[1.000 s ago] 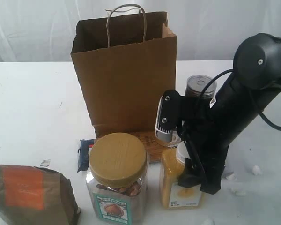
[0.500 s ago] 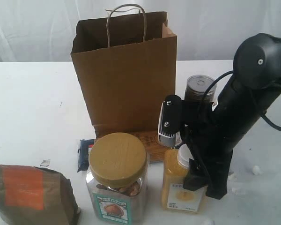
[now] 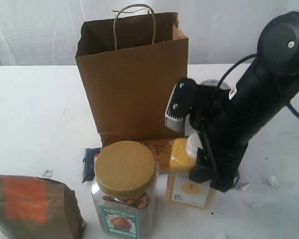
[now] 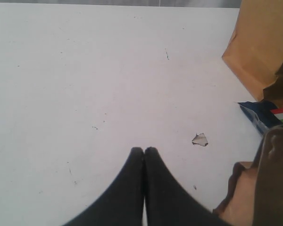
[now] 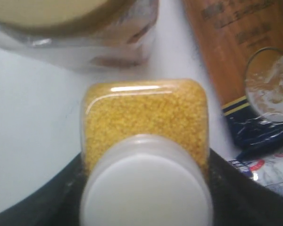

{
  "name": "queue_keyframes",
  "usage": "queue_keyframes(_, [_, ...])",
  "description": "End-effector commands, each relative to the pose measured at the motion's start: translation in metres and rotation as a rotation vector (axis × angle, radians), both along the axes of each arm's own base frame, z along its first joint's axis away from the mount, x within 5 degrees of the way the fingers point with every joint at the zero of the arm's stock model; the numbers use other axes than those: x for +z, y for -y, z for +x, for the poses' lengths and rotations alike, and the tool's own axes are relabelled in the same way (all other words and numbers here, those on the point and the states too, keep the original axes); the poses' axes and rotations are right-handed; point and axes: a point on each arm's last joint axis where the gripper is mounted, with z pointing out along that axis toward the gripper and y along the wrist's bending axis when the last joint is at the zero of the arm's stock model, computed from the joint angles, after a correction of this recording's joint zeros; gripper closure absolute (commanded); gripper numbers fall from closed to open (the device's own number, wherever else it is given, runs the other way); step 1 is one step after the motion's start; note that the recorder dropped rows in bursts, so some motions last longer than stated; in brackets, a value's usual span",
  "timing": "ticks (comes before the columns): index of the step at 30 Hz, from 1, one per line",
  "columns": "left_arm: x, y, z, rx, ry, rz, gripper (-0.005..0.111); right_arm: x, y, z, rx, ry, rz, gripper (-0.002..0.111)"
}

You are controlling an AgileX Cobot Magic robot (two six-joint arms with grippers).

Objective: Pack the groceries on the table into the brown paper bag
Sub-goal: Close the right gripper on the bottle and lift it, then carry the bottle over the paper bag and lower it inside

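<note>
1. Right gripper (image 3: pixel 195 152): the jaws are partly closed and clamp the upper part of the yellow white-capped bottle (image 3: pixel 188 181), a square-shouldered clear plastic container filled with yellow grain. In the right wrist view, the two black fingers (image 5: pixel 47 202) bear against opposite sides of the bottle (image 5: pixel 146 117), just below its round white cap (image 5: pixel 146 190). In the exterior view, the bottle sits at lower centre-right and leans slightly. Its base is just clear of the wide flat white table (image 3: pixel 35 109).

2. Left gripper (image 4: pixel 144 153): the jaws are fully closed, tip against tip, and hold nothing. The gripper hangs over a bare area of the table (image 4: pixel 85 70), at the bottom centre of the left wrist view.

3. Tall brown kraft paper bag with twisted loop handles (image 3: pixel 132 79): it stands upright at the upper centre of the exterior view, with its mouth open.

4. Other groceries, exterior view:
- Clear jar with tan lid (image 3: pixel 124 186): bottom centre, upright, just left of the bottle.
- Blue-ended spaghetti packet (image 3: pixel 92 163): lying flat between the jar and the foot of the bag.
- Brown pouch with orange label (image 3: pixel 30 206): lower left corner.
- Dark can (image 3: pixel 209 83): right of the bag, mostly hidden behind the right arm.

5. Small white crumbs (image 3: pixel 273 180) lie on the table at lower right.
</note>
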Motion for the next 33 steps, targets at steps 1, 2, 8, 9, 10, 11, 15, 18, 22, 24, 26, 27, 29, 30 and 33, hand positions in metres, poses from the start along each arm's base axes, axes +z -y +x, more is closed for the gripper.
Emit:
queue_keyframes(1, [-0.001,0.000,-0.001,0.002,-0.004,-0.015,0.107,0.026,0.000,-0.006,-0.097,0.036,0.079,0.108])
queue_keyframes(2, [-0.001,0.000,-0.001,0.002,-0.004,-0.015,0.107,0.026,0.000,-0.007,-0.108,0.028,0.079,0.108])
queue_keyframes(8, [-0.001,0.000,-0.001,0.002,-0.004,-0.015,0.107,0.040,0.000,-0.012,-0.140,0.032,0.134,0.108])
queue_keyframes(9, [-0.001,0.000,-0.001,0.002,-0.004,-0.015,0.107,0.046,0.000,-0.014,-0.139,0.039,0.151,0.108])
queue_keyframes(10, [-0.001,0.000,-0.001,0.002,-0.004,-0.015,0.107,0.055,0.000,-0.016,-0.139,0.047,0.177,0.108])
queue_keyframes(11, [-0.001,0.000,-0.001,0.002,-0.004,-0.015,0.107,0.065,0.000,-0.019,-0.134,0.054,0.201,0.108])
queue_keyframes(15, [-0.001,0.000,-0.001,0.002,-0.004,-0.015,0.107,0.108,0.001,-0.031,-0.114,0.095,0.301,0.108])
queue_keyframes(18, [-0.001,0.000,-0.001,0.002,-0.004,-0.015,0.107,0.143,0.000,-0.040,-0.100,0.139,0.403,0.108])
queue_keyframes(22, [-0.001,0.000,-0.001,0.002,-0.004,-0.015,0.107,0.189,-0.006,-0.049,-0.060,0.197,0.606,0.108])
queue_keyframes(24, [-0.001,0.000,-0.001,0.002,-0.004,-0.015,0.107,0.204,-0.011,-0.051,-0.022,0.217,0.699,0.108])
queue_keyframes(26, [-0.001,0.000,-0.001,0.002,-0.004,-0.015,0.107,0.218,-0.017,-0.050,0.018,0.241,0.811,0.108])
queue_keyframes(27, [-0.001,0.000,-0.001,0.002,-0.004,-0.015,0.107,0.224,-0.019,-0.050,0.030,0.253,0.857,0.108])
queue_keyframes(29, [-0.001,0.000,-0.001,0.002,-0.004,-0.015,0.107,0.231,-0.026,-0.041,0.020,0.258,0.958,0.108])
queue_keyframes(30, [-0.001,0.000,-0.001,0.002,-0.004,-0.015,0.107,0.233,-0.029,-0.035,0.002,0.260,1.004,0.108])
queue_keyframes(33, [-0.001,0.000,-0.001,0.002,-0.004,-0.015,0.107,0.236,-0.040,-0.013,-0.058,0.280,1.126,0.108])
